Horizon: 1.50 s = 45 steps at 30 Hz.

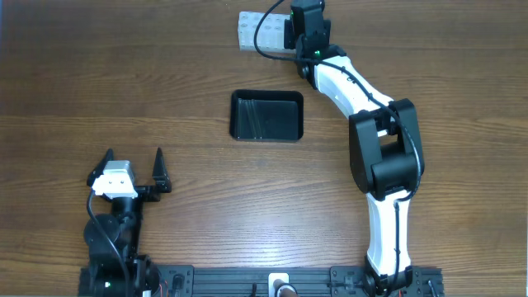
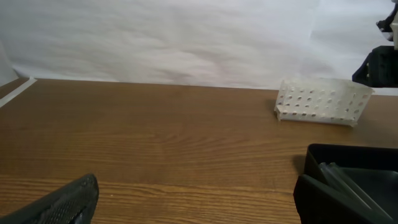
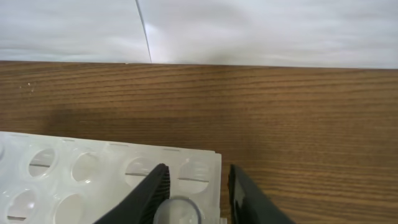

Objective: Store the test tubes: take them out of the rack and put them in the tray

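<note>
The coming move turns on one relation: a clear, round-rimmed test tube (image 3: pixel 177 211) stands upright in the end well of the white perforated plastic rack (image 1: pixel 250 31), and the right claw (image 3: pixel 197 168) is placed directly above it. The tube's long axis is judged to be vertical, since only its open mouth is seen end-on from the wrist. The black fingers are set either side of that mouth. One is close against the rim, while a gap is left at the other, so the claw is read as released and not yet clenched on the glassy wall. From the rack, the black rectangular plastic tray (image 1: pixel 233 115) with rounded corners lies toward 6 o'clock in the top view. It is near the rack but apart from it. Stored tubes (image 2: pixel 348 180), smooth and transparent, are seen lying flat in the tray. The left claw (image 1: pixel 134 153) is held spread and empty at about 8 o'clock from the tray, well apart from the rack, so the right arm is much the nearer. Everything is carried on a brown wood-grain surface (image 1: pixel 82 66) with a matt finish. The rack's wells are round and shallow-lipped, and a straight upward pull would probably be needed.
</note>
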### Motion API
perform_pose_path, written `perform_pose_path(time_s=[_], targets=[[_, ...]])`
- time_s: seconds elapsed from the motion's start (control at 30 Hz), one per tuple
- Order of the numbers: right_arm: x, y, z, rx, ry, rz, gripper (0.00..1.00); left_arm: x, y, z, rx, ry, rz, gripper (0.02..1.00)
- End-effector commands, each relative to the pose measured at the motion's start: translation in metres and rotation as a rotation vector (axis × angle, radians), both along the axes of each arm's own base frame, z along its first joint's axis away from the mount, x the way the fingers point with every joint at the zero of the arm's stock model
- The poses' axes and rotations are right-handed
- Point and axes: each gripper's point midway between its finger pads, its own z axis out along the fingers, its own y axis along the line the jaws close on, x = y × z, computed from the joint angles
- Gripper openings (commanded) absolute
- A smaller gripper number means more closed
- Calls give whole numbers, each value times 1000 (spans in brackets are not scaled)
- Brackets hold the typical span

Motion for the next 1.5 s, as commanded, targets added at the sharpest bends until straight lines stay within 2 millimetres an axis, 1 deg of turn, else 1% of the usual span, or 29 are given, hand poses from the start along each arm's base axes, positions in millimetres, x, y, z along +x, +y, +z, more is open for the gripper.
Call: perform_pose_path(time_s=[0.03, 0.27, 0.5, 0.6, 0.63, 0.7, 0.8, 0.93, 1.0, 1.13, 1.2, 1.23, 1.27, 1.33, 1.43, 1.5], targets=[[3, -6, 0, -4, -7, -21, 244, 0, -1, -1, 13, -3, -10, 1000], [4, 0, 3, 3, -18, -8, 178, 0, -1, -1, 13, -3, -10, 1000], [4, 1, 4, 5, -22, -8, 150, 0, -1, -1, 13, -3, -10, 1000], [5, 1, 12, 8, -32, -8, 132, 0, -1, -1, 13, -3, -10, 1000], [5, 1, 18, 10, -39, -8, 128, 0, -1, -1, 13, -3, -10, 1000], [6, 1, 33, 16, -58, -8, 117, 0, -1, -1, 13, -3, -10, 1000], [3, 2, 66, 31, -102, -7, 110, 0, -1, -1, 13, -3, -10, 1000], [-6, 2, 122, 58, -185, -2, 108, 0, -1, -1, 13, -3, -10, 1000], [-12, 2, 153, 75, -236, 1, 106, 0, -1, -1, 13, -3, -10, 1000], [-29, 1, 207, 106, -322, 8, 102, 0, -1, -1, 13, -3, -10, 998], [-38, 3, 225, 116, -341, 19, 99, 0, -1, -1, 13, -3, -10, 1000], [-43, 5, 230, 119, -339, 26, 99, 0, -1, -1, 13, -3, -10, 1000], [-49, 7, 232, 124, -325, 34, 102, 0, -1, -1, 13, -3, -10, 1000], [-61, 14, 229, 137, -277, 56, 104, 0, -1, -1, 13, -3, -10, 1000], [-76, 25, 208, 152, -161, 95, 108, 0, -1, -1, 13, -3, -10, 998], [-88, 33, 185, 166, -56, 135, 110, 0, -1, -1, 13, -3, -10, 1000]])
